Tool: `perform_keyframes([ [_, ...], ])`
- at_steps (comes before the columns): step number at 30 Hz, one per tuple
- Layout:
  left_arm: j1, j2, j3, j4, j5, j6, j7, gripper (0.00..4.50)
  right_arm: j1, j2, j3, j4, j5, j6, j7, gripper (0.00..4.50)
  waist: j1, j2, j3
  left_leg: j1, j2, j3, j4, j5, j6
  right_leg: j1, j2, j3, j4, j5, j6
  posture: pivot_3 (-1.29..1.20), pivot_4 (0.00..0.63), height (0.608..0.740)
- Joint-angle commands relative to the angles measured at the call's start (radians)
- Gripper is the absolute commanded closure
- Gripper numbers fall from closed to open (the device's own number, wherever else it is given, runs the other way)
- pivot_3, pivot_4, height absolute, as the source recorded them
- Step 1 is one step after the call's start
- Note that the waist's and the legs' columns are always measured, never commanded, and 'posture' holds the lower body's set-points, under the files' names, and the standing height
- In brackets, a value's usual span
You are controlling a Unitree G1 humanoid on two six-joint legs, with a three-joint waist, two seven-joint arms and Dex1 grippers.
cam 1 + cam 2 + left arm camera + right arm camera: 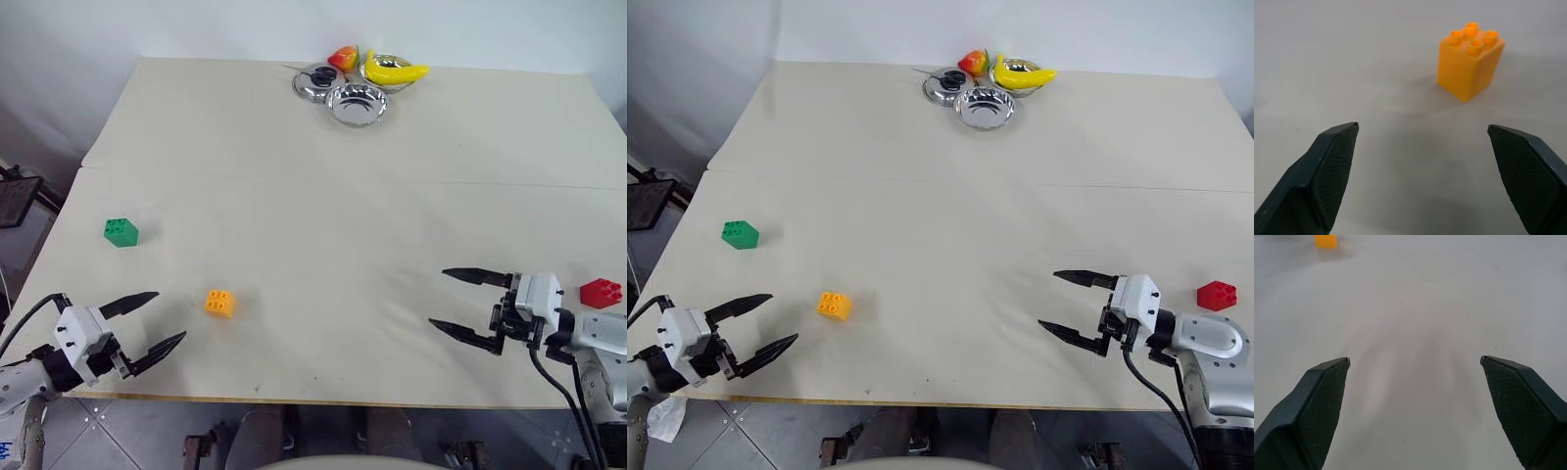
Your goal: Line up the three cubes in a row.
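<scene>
Three studded cubes lie apart on the pale table (313, 206). The green cube (120, 231) is at the left, the orange cube (219, 303) sits nearer the front left, and the red cube (601, 292) is at the far right. My left gripper (167, 317) is open at the front left corner, pointing toward the orange cube (1469, 59) a short way ahead of its fingertips. My right gripper (438, 299) is open at the front right, pointing left across bare table, with the red cube behind its wrist. The orange cube (1326, 240) lies far ahead of it.
At the table's far edge stand a steel bowl (356, 103), a second bowl holding a yellow banana (395, 70), a lid (315, 80) and a red-orange fruit (343, 58). A seam crosses the table (490, 183). A dark object (15, 201) sits beyond the left edge.
</scene>
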Motion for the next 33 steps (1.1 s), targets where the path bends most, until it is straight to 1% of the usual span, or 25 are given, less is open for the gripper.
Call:
perform_keyframes([
  [1, 0.003, -0.004, 0.022, -0.036, -0.031, 0.017, 0.018, 0.01, 0.004, 0.012, -0.006, -0.007, 0.007, -0.016, -0.018, 0.0, 0.0, 0.0, 0.0, 0.0, 0.0, 0.0, 0.0, 0.0, 0.0, 0.0, 0.0, 0.0, 0.0, 0.0, 0.0, 0.0, 0.15, 0.74],
  [4, 0.001, -0.002, 0.008, -0.113, -0.082, 0.067, 0.013, 0.01, 0.027, 0.02, -0.036, -0.026, 0.016, -0.007, -0.056, 0.0, 0.001, 0.0, 0.0, 0.0, 0.0, 0.0, 0.0, 0.0, 0.0, 0.0, 0.0, 0.0, 0.0, 0.0, 0.0, 0.0, 0.15, 0.74],
  [7, -0.049, 0.029, -0.031, -0.205, -0.147, 0.207, 0.032, 0.01, 0.065, 0.035, -0.102, -0.055, 0.028, 0.008, -0.149, 0.0, 0.007, 0.0, 0.0, 0.0, -0.001, -0.001, 0.001, 0.0, 0.0, 0.001, 0.0, 0.0, 0.0, 0.0, 0.0, 0.0, 0.15, 0.74],
  [8, -0.091, 0.037, -0.051, -0.236, -0.177, 0.261, 0.049, 0.01, 0.082, 0.049, -0.144, -0.076, 0.035, 0.02, -0.209, 0.0, 0.01, 0.0, 0.0, 0.0, -0.001, -0.001, 0.001, 0.0, 0.0, 0.001, 0.0, 0.001, 0.001, 0.0, 0.0, 0.0, 0.15, 0.74],
  [10, -0.18, 0.026, -0.089, -0.28, -0.201, 0.308, 0.082, 0.01, 0.117, 0.081, -0.235, -0.12, 0.057, 0.042, -0.322, 0.0, 0.02, 0.0, 0.0, 0.0, -0.001, -0.001, 0.002, 0.0, 0.0, 0.001, 0.0, 0.001, 0.002, 0.0, 0.0, 0.0, 0.15, 0.74],
  [13, -0.294, 0.016, -0.19, -0.341, -0.193, 0.369, 0.098, 0.01, 0.187, 0.136, -0.413, -0.192, 0.136, 0.108, -0.494, 0.0, 0.026, 0.003, -0.001, 0.0, -0.001, -0.001, 0.003, 0.0, 0.0, 0.001, 0.0, 0.001, 0.003, 0.0, 0.0, 0.0, 0.15, 0.74],
  [15, -0.356, -0.011, -0.254, -0.37, -0.189, 0.397, 0.119, 0.01, 0.256, 0.174, -0.525, -0.208, 0.153, 0.118, -0.574, 0.0, 0.028, 0.004, -0.002, 0.0, -0.002, -0.002, 0.002, 0.0, 0.0, 0.001, 0.0, 0.001, 0.003, 0.0, 0.0, 0.0, 0.15, 0.74],
  [18, -0.408, -0.032, -0.322, -0.397, -0.194, 0.451, 0.137, 0.01, 0.361, 0.241, -0.647, -0.214, 0.16, 0.131, -0.675, 0.0, 0.028, 0.004, -0.002, 0.0, -0.002, -0.001, 0.001, 0.0, 0.0, 0.001, 0.002, 0.001, 0.001, 0.0, 0.0, 0.0, 0.15, 0.74],
  [20, -0.43, -0.034, -0.358, -0.409, -0.207, 0.501, 0.138, 0.01, 0.437, 0.277, -0.689, -0.227, 0.175, 0.16, -0.702, 0.0, 0.026, 0.004, -0.002, 0.0, -0.003, 0.0, 0.0, 0.0, 0.0, 0.001, 0.003, 0.001, 0.0, 0.0, 0.0, 0.0, 0.15, 0.74],
  [23, -0.443, -0.024, -0.369, -0.422, -0.243, 0.564, 0.129, 0.01, 0.518, 0.299, -0.692, -0.262, 0.16, 0.182, -0.717, 0.0, 0.014, 0.005, -0.003, 0.002, -0.002, 0.003, -0.001, 0.001, -0.001, 0.001, 0.005, 0.005, 0.0, 0.0, 0.0, 0.0, 0.15, 0.74],
  [25, -0.446, -0.015, -0.358, -0.431, -0.264, 0.597, 0.127, 0.01, 0.549, 0.281, -0.687, -0.292, 0.145, 0.259, -0.774, 0.0, -0.001, 0.005, -0.003, 0.008, 0.001, 0.008, -0.003, 0.001, -0.001, 0.002, 0.005, 0.011, 0.001, 0.0, 0.0, 0.0, 0.15, 0.74],
  [27, -0.442, -0.005, -0.347, -0.442, -0.275, 0.613, 0.122, 0.01, 0.562, 0.256, -0.686, -0.322, 0.167, 0.314, -0.785, 0.0, -0.008, 0.005, -0.003, 0.014, 0.001, 0.012, -0.007, 0.001, -0.001, 0.003, 0.005, 0.017, 0.002, 0.0, 0.001, 0.0, 0.15, 0.74],
  [30, -0.426, -0.001, -0.347, -0.465, -0.28, 0.625, 0.123, 0.01, 0.52, 0.133, -0.698, -0.329, 0.201, 0.503, -0.855, 0.0, -0.017, 0.006, -0.003, 0.015, 0.002, 0.015, -0.007, 0.001, -0.003, 0.001, 0.005, 0.02, 0.002, 0.0, 0.001, 0.0, 0.15, 0.74],
  [33, -0.413, -0.005, -0.346, -0.486, -0.283, 0.634, 0.135, 0.01, 0.454, -0.011, -0.719, -0.288, 0.252, 0.717, -0.912, 0.0, -0.018, 0.006, -0.003, 0.015, 0.002, 0.015, -0.007, 0.001, -0.002, 0.0, 0.004, 0.022, 0.002, 0.0, 0.0, 0.0, 0.15, 0.74],
])
